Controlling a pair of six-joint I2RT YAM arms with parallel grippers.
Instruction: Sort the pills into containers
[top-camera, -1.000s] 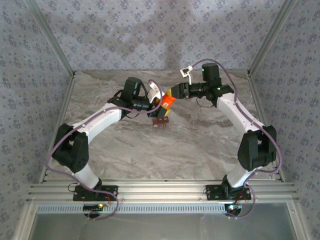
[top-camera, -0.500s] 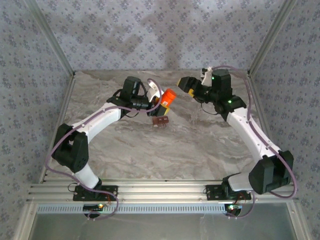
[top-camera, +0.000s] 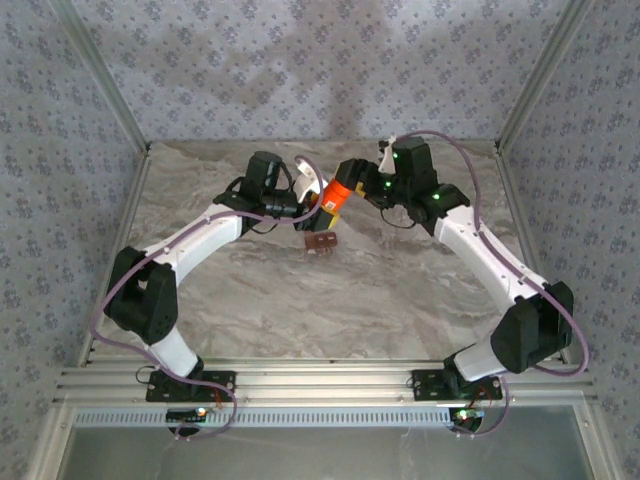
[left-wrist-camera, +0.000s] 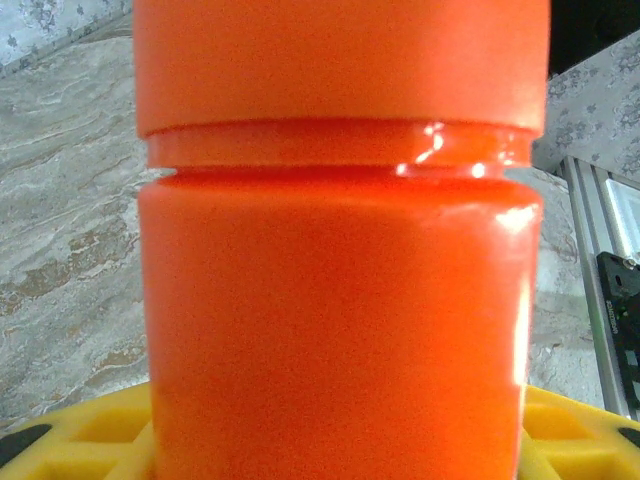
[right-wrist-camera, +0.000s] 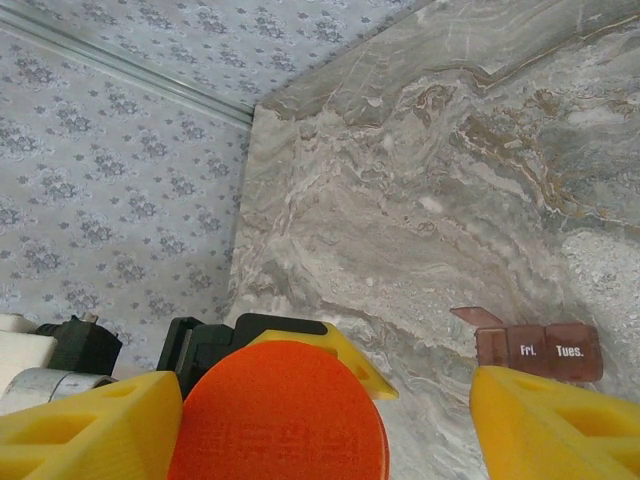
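We see left gripper (top-camera: 320, 202) grasping the orange bottle (top-camera: 337, 195), right gripper (top-camera: 350, 180) released, fingers (right-wrist-camera: 90, 425) spread around the bottle's cap (right-wrist-camera: 280, 410), containers (right-wrist-camera: 540, 352) just beside the bottle

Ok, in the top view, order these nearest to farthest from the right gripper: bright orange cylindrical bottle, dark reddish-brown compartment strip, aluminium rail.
From the right gripper:
1. bright orange cylindrical bottle, its cap between the fingers.
2. dark reddish-brown compartment strip, lying just past the bottle's other end, toward the near side.
3. aluminium rail, farthest, along the near edge.
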